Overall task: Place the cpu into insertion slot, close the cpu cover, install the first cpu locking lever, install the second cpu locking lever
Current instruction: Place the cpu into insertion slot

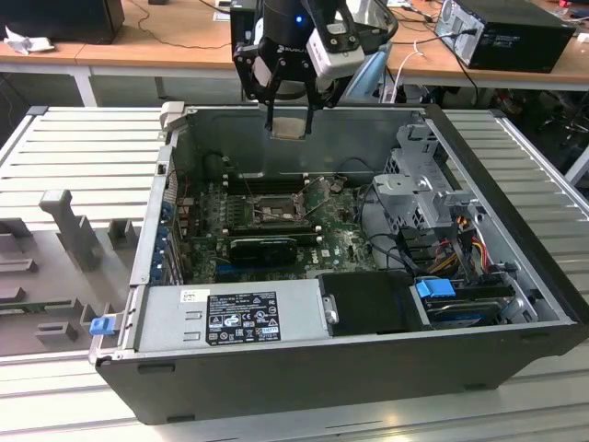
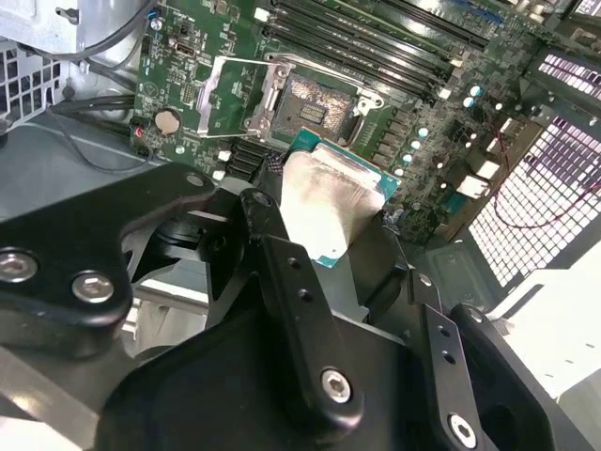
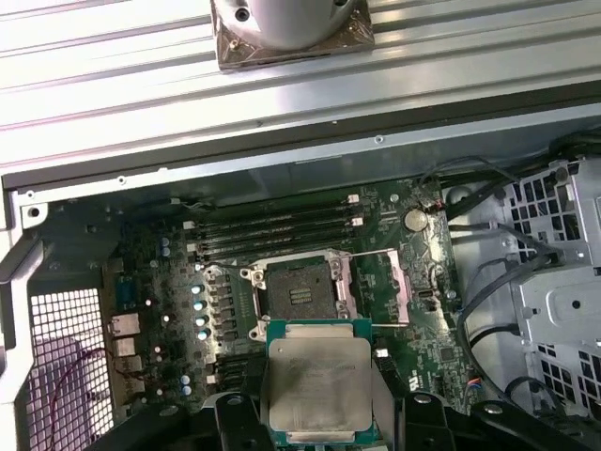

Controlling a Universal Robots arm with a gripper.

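gripper (image 1: 289,118) clamps the cpu (image 1: 288,127) by its edges; i want it level and square to the insertion slot (image 1: 276,214), at its 6 o'clock in the exterior view.

The single arm (image 1: 276,28) reaches down from above with its wrist vertical, and its black gripper (image 1: 289,110) points straight downward, the two fingers (image 2: 286,282) clamped against opposite edges of the cpu (image 3: 317,383), which it holds flat and level in mid-air.
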